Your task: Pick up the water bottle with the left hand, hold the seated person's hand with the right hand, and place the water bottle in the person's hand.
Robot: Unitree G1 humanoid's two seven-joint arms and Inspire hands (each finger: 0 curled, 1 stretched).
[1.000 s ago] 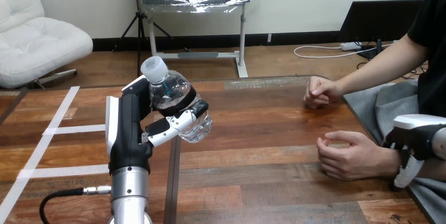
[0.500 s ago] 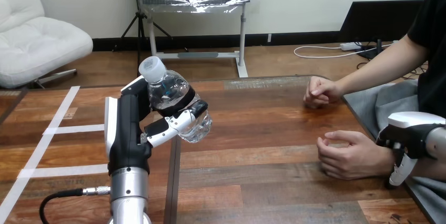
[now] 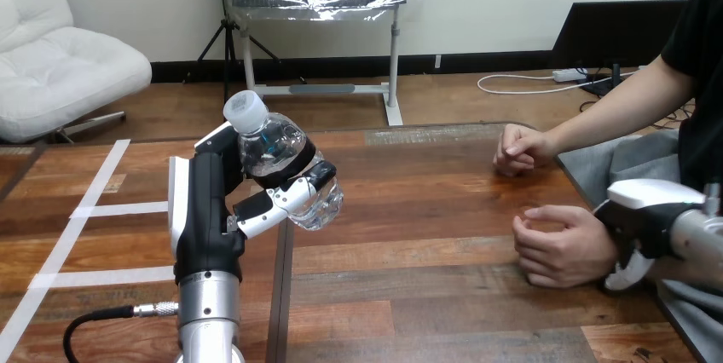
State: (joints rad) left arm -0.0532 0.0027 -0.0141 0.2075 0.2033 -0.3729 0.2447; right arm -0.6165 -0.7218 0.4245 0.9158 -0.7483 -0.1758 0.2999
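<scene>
The bottle [image 3: 277, 154] is held up off the bench [image 3: 426, 210], at about 9 o'clock from the view's middle. It is tilted, with its white cap [image 3: 245, 112] toward 11 o'clock. The left hand [image 3: 209, 210] grips it, fingers and thumb curled round its body, on an arm rising from the 7 o'clock edge.

At 3 o'clock the person's near hand [image 3: 563, 248] rests loosely curled on the bench, well apart from the bottle. The right hand [image 3: 639, 218] lies against that hand's wrist on its 3 o'clock side; whether it clasps the wrist I cannot tell. The person's far hand [image 3: 518, 148], a loose fist, rests at 2 o'clock.
</scene>
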